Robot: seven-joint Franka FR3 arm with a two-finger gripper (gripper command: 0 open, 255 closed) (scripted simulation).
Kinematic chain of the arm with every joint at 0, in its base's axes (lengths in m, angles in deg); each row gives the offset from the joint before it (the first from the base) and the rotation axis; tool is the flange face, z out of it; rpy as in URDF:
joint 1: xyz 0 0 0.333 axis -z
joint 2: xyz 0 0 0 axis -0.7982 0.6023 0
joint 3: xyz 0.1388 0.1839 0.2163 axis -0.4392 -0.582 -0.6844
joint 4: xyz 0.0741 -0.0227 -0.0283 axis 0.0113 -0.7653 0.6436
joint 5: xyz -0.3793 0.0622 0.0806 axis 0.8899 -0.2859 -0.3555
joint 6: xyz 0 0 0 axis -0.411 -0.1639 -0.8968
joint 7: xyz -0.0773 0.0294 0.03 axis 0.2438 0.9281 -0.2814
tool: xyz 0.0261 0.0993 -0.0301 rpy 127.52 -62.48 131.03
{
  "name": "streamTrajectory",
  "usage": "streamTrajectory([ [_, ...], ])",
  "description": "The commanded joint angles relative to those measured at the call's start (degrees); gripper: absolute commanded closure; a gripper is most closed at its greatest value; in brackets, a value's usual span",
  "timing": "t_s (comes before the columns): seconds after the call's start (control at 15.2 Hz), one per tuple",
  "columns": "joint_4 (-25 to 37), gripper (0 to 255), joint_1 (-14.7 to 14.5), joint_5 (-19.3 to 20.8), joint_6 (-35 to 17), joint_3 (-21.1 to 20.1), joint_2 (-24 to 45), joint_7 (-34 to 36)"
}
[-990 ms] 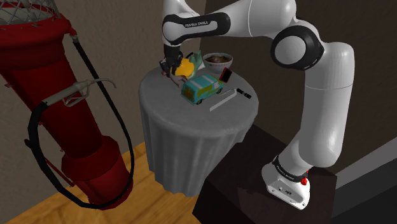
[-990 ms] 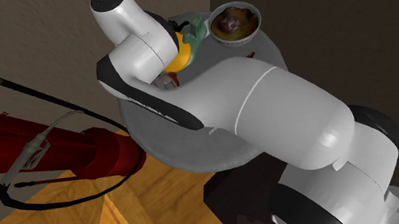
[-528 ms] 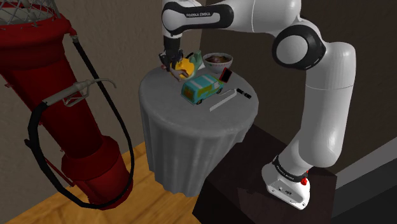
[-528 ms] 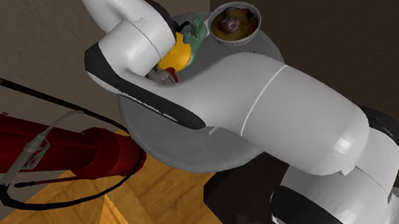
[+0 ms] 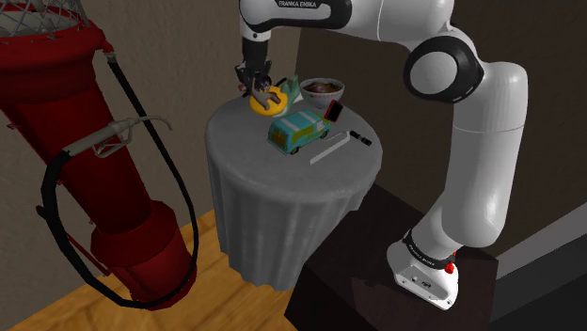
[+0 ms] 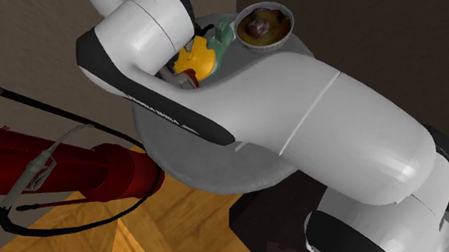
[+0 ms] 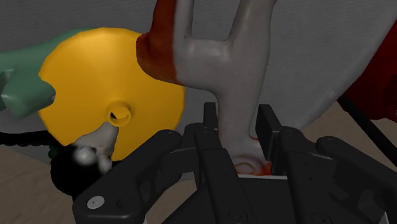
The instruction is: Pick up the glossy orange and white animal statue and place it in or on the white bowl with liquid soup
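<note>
The arm's dark link (image 5: 299, 7) reads "FRANKA EMIKA".

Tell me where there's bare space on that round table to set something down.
The widest bare patch of the table is on the shoulder view's left, between the toy van and the rim. A thinner strip runs along the near rim, below the van and white bar. The back is crowded: yellow disc, soup bowl, and the gripper clasping the statue.
</note>
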Motion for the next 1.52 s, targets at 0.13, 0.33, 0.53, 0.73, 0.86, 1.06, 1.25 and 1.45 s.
streamTrajectory([
  [0.13, 4.3, 255, -0.1, 0.0, 3.6, 0.0, 0.8, -0.1],
  [0.33, 7.0, 255, -0.2, 0.1, 5.8, 0.0, 1.2, -0.1],
  [0.53, 3.8, 255, 2.6, -0.6, 4.7, 0.7, -1.0, -3.5],
  [0.73, 1.7, 255, 5.3, -1.2, 4.1, 1.6, -2.5, -7.0],
  [0.86, 0.8, 255, 7.1, -1.5, 3.9, 2.2, -3.2, -9.3],
  [1.06, 0.2, 255, 9.7, -2.1, 3.8, 3.2, -3.7, -12.9],
  [1.25, 0.5, 255, 12.3, -2.6, 4.0, 4.1, -3.7, -16.4],
  [1.45, 1.7, 255, 14.9, -3.1, 4.6, 5.1, -3.1, -20.0],
])
